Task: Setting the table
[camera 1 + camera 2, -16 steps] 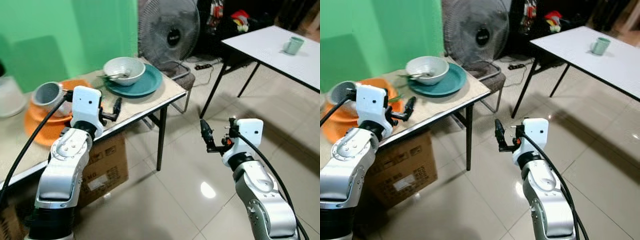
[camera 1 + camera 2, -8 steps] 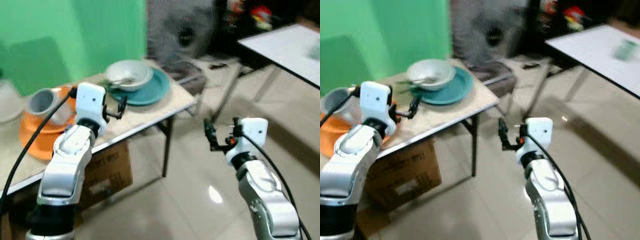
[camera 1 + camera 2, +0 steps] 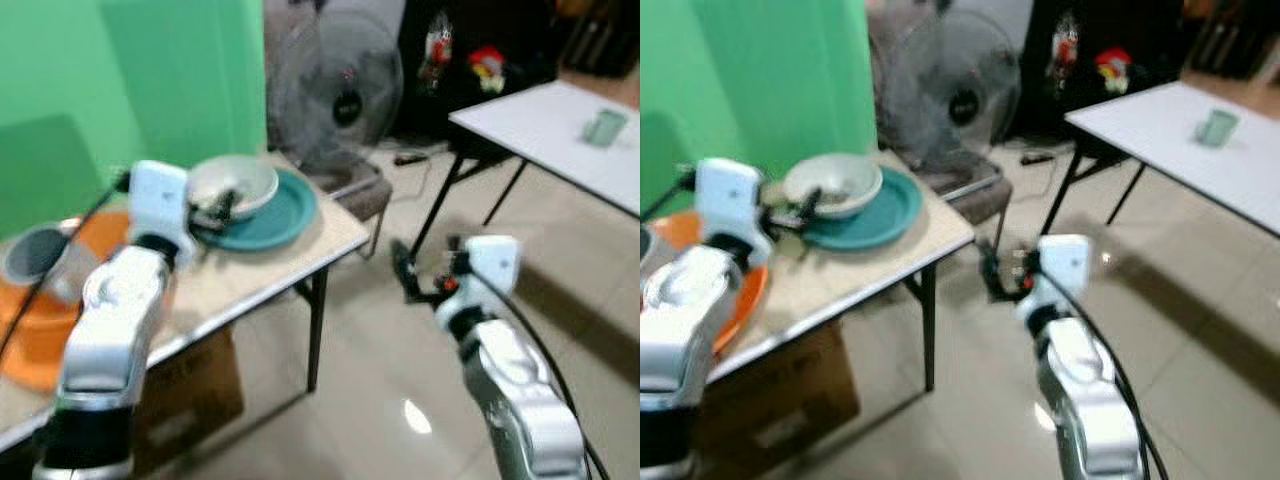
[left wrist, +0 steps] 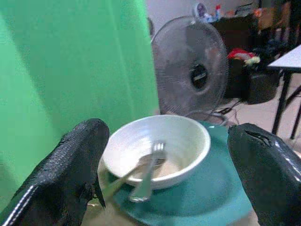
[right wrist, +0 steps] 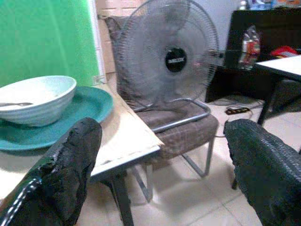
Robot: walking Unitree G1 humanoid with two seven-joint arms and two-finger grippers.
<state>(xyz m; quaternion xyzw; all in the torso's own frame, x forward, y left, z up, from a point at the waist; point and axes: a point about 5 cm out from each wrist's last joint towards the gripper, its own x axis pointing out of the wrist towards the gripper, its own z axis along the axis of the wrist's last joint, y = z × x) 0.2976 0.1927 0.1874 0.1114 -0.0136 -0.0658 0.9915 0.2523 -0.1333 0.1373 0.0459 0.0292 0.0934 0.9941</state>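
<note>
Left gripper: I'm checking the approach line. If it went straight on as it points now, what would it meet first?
Most likely the white bowl on the teal plate, centred between the open jaws of the left gripper; depth is unclear.

No readable text from where I sit.
The fan (image 5: 170,56) carries a pale mark on its black hub (image 5: 175,60), but I can't make out the letters in either the wrist or head views. The cardboard box (image 3: 790,415) under the table shows a blurred label I can't read either.
</note>
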